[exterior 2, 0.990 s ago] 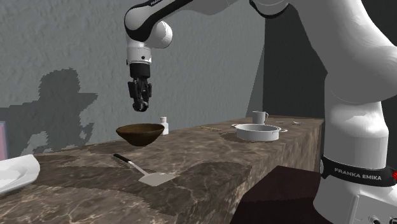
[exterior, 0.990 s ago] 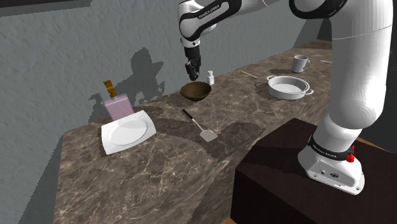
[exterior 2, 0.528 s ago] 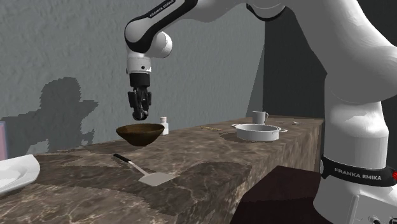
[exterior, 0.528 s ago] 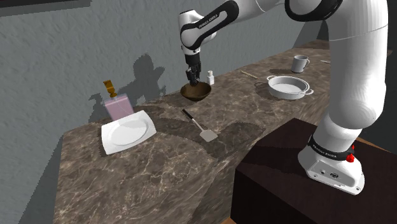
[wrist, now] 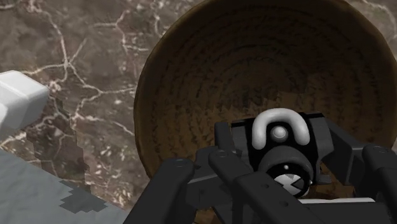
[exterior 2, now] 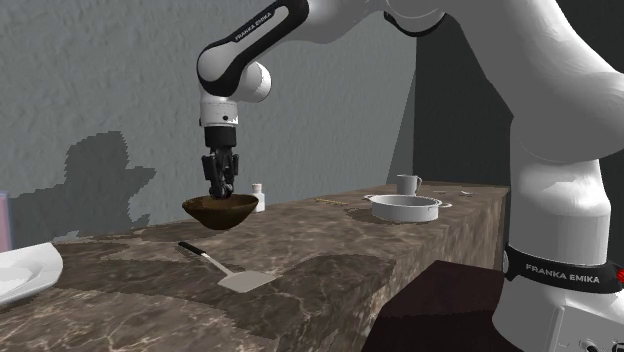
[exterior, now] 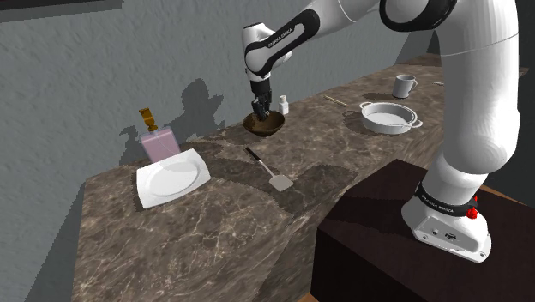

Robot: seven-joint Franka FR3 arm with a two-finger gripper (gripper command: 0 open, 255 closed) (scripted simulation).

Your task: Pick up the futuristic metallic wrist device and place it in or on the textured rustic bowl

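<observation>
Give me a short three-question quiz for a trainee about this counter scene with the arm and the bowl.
1. True or false: the gripper clasps the wrist device over the brown bowl.
2. In the shoulder view, what lies on the counter between the bowl and the white plate? A) spatula B) fork C) knife
3. Fill in: nearest the mug stands a white two-handled ____.
Key: 1 false; 2 A; 3 pot.
</observation>
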